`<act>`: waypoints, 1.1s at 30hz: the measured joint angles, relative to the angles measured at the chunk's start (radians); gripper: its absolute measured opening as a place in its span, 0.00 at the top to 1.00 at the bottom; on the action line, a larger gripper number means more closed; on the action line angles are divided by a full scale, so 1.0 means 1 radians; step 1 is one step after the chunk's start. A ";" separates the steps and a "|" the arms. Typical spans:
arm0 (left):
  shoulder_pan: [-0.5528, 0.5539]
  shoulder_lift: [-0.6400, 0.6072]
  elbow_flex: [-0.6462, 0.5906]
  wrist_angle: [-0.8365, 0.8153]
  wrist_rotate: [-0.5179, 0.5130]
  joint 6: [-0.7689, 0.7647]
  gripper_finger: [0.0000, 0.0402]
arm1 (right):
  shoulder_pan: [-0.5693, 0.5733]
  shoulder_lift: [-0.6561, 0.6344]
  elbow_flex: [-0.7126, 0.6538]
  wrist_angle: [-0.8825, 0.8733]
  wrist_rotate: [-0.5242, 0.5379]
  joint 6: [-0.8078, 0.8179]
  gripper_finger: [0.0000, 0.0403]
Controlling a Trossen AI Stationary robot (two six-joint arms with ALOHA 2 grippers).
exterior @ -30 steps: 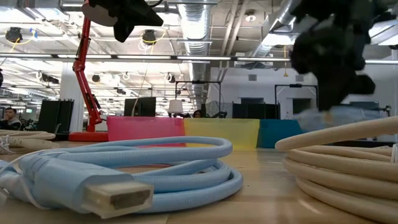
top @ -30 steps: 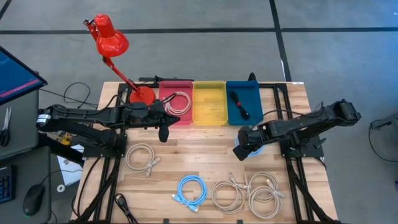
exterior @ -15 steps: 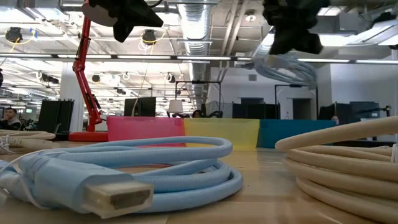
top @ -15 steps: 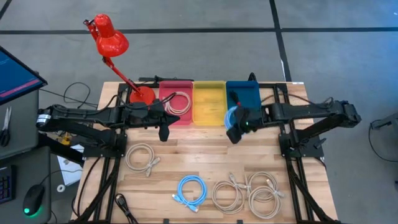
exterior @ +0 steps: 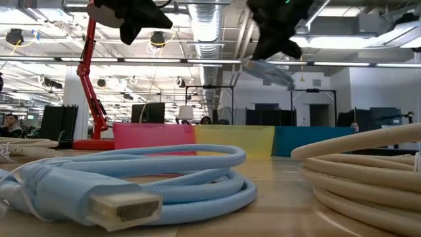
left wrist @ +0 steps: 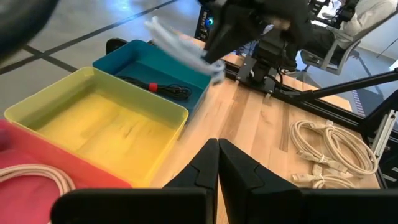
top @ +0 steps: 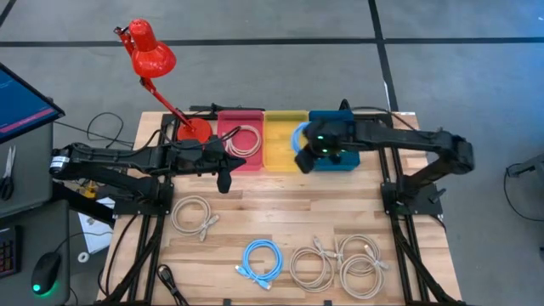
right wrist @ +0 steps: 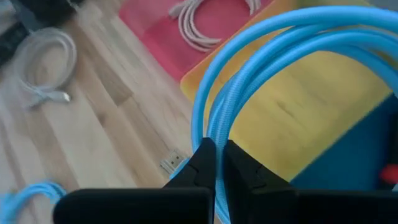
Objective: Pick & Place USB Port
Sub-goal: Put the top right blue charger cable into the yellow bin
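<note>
Over yellow bin [top: 286, 140] rim, right hand [top: 304, 160], blue cable [right wrist: 261, 68]

The right gripper [top: 303, 159] is up in the air near the table's far edge, fingers pinched tight. The left gripper [top: 224, 182] waits above the table's left half, fingers closed.

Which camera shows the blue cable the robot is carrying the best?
The right wrist view: the blue cable fills it, pinched in the right gripper. The high view shows a small loop, the low and left wrist views a blurred streak.
</note>
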 joint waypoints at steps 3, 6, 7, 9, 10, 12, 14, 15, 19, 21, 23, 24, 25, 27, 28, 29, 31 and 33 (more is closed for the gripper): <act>0.000 0.000 0.000 0.000 0.000 0.000 0.98 | -0.023 0.097 0.077 -0.001 -0.022 -0.063 1.00; 0.000 0.000 0.000 0.000 0.000 0.000 0.98 | -0.050 0.186 0.151 0.001 -0.046 -0.119 1.00; 0.000 0.000 0.000 0.000 0.000 0.000 0.98 | -0.059 0.218 0.173 0.000 -0.053 -0.139 1.00; 0.000 0.000 0.000 0.000 0.000 0.000 0.98 | -0.078 0.275 0.217 -0.001 -0.077 -0.172 1.00; 0.000 0.000 0.000 0.000 0.000 0.000 0.98 | -0.087 0.301 0.237 -0.003 -0.087 -0.186 1.00; 0.000 0.000 0.000 0.000 0.000 0.000 0.98 | -0.106 0.351 0.274 -0.004 -0.096 -0.211 1.00; 0.000 0.000 0.000 0.000 0.000 0.000 0.98 | -0.122 0.397 0.299 -0.006 -0.112 -0.234 1.00; 0.000 0.000 0.000 0.000 0.000 0.000 0.98 | -0.131 0.421 0.313 -0.007 -0.121 -0.241 1.00; 0.000 0.000 0.000 0.000 0.000 0.000 0.98 | -0.163 0.497 0.345 -0.006 -0.144 -0.261 1.00; 0.000 0.000 0.000 0.000 -0.002 0.000 0.98 | -0.178 0.525 0.345 -0.008 -0.145 -0.264 1.00; 0.000 0.000 0.000 0.000 -0.004 0.000 0.98 | -0.189 0.553 0.346 -0.003 -0.146 -0.276 1.00; 0.000 0.000 0.000 0.000 -0.004 0.000 0.98 | -0.193 0.566 0.346 -0.009 -0.146 -0.278 1.00; 0.000 0.000 0.000 0.000 -0.004 0.000 0.98 | -0.199 0.576 0.346 -0.012 -0.146 -0.279 1.00; 0.000 0.000 0.000 0.000 -0.004 0.000 0.98 | -0.207 0.595 0.346 0.000 -0.146 -0.286 1.00; 0.000 0.000 0.000 0.000 -0.004 0.000 0.98 | -0.209 0.601 0.346 0.000 -0.146 -0.288 1.00; 0.000 0.000 0.000 0.000 -0.004 0.000 0.98 | -0.213 0.611 0.346 -0.001 -0.145 -0.288 1.00; 0.000 0.000 0.000 0.000 -0.004 0.000 0.98 | -0.214 0.629 0.346 0.020 -0.145 -0.293 1.00; 0.000 0.000 0.000 0.000 -0.004 0.000 0.98 | -0.219 0.632 0.345 0.006 -0.146 -0.296 1.00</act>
